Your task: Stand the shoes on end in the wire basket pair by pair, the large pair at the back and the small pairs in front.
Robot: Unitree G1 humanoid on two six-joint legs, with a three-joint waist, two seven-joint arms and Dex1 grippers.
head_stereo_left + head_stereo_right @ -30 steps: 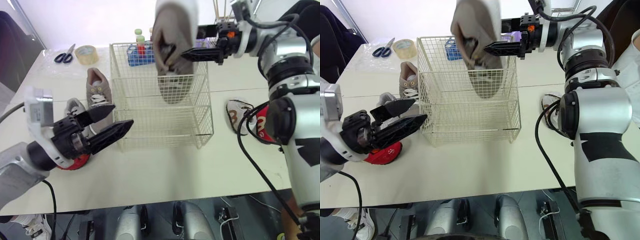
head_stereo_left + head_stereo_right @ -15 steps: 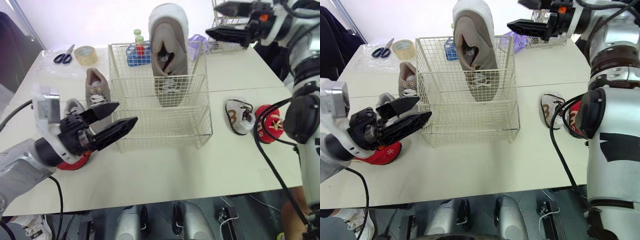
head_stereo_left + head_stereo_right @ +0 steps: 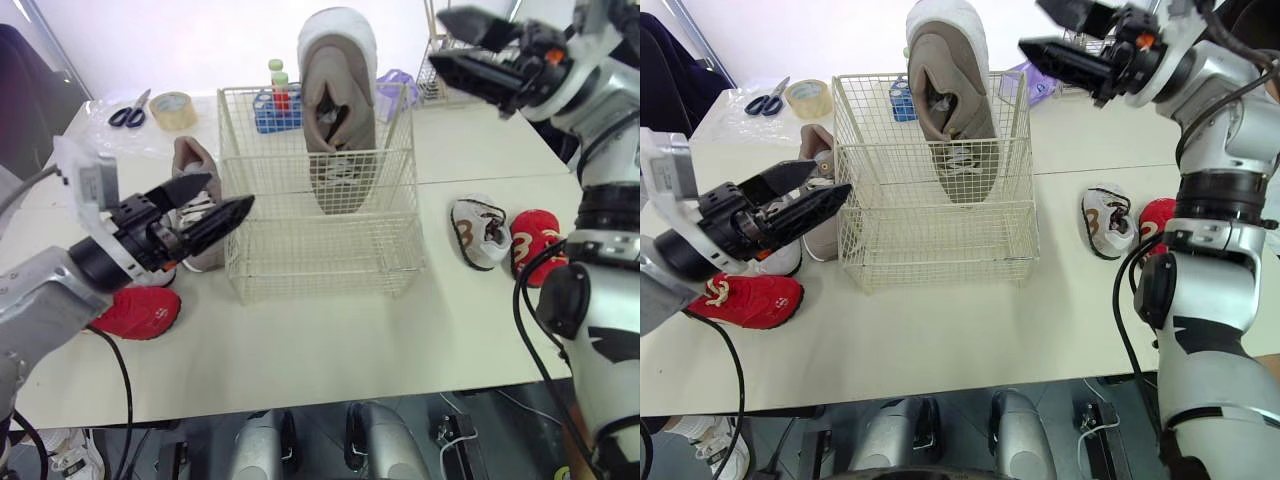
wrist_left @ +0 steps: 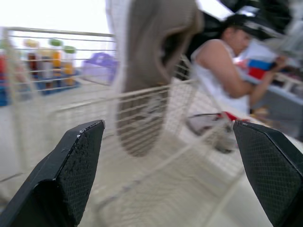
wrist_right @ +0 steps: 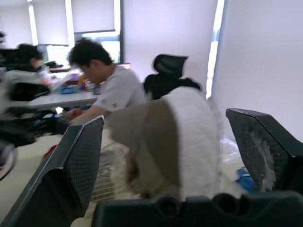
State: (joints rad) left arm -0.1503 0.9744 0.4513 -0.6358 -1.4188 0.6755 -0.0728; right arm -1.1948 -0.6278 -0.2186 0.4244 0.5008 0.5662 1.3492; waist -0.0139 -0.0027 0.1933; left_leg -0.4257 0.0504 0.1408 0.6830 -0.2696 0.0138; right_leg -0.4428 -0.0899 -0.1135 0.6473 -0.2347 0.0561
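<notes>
Taupe large shoe [image 3: 338, 110] stands on end at the back of the wire basket [image 3: 320, 270], leaving you its mate [image 3: 192, 155] and a red shoe [image 3: 135, 312] left of the basket, a small white shoe [image 3: 478, 232] right of it, while left gripper [image 3: 230, 192] and right gripper [image 3: 436, 38] both gape empty.

An open-plan office doubling as a lab workspace is shown. In the right wrist view a seated person in a grey T-shirt [image 5: 111, 92] is seen bent forward at a pale desk [image 5: 57, 100], with a black high-backed office chair [image 5: 170, 71] nearby and pale roller blinds [image 5: 92, 16] hung over bright windows. Another seated person in a white sleeveless top [image 4: 220, 71] is seen in the left wrist view. In the left eye view a plain white table [image 3: 330, 340] is seen, with blue-handled scissors [image 3: 128, 110] and a roll of tan packing tape [image 3: 173, 108] at upper left, and a blue rack of capped tubes [image 3: 275, 100] at upper centre.
</notes>
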